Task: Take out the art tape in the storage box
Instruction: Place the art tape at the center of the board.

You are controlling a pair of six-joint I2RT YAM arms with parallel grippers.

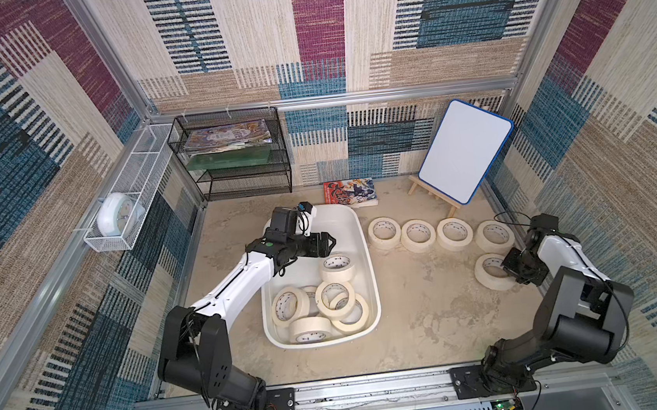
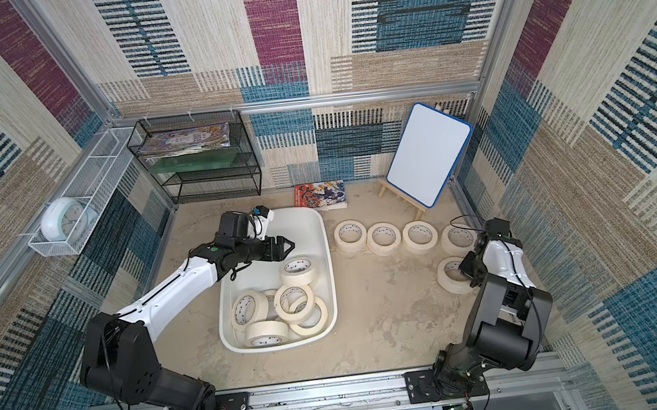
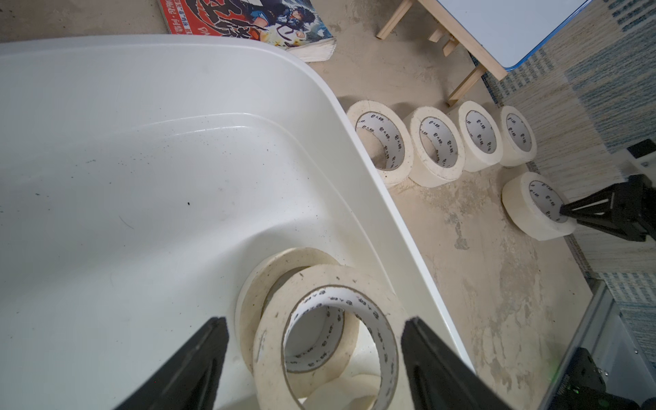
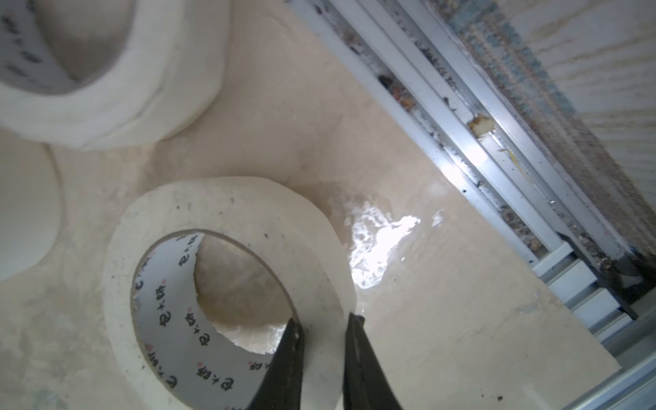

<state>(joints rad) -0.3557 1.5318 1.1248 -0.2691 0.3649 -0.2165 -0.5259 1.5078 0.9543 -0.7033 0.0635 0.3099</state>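
Observation:
The white storage box (image 1: 367,247) (image 2: 328,254) (image 3: 355,149) holds several cream art tape rolls, heaped at its near end (image 1: 309,329) (image 2: 267,333). Two more are stacked by its right wall (image 1: 337,277) (image 2: 298,276). My left gripper (image 1: 332,243) (image 2: 290,245) (image 3: 315,321) hangs open over that stack, fingers wide on either side of the top roll (image 3: 269,337), touching nothing. On the table at the right my right gripper (image 1: 506,265) (image 2: 464,269) (image 4: 324,319) is shut on a flat-lying roll (image 1: 489,279) (image 2: 449,282) (image 4: 227,206), one finger inside its core and one outside.
Several rolls lie in a row (image 1: 418,234) (image 3: 436,149) on the table right of the box. A comic book (image 1: 350,192) and a whiteboard on a wooden easel (image 1: 464,149) stand behind them. A black wire rack (image 1: 233,157) and a white wire basket (image 1: 117,216) sit back left.

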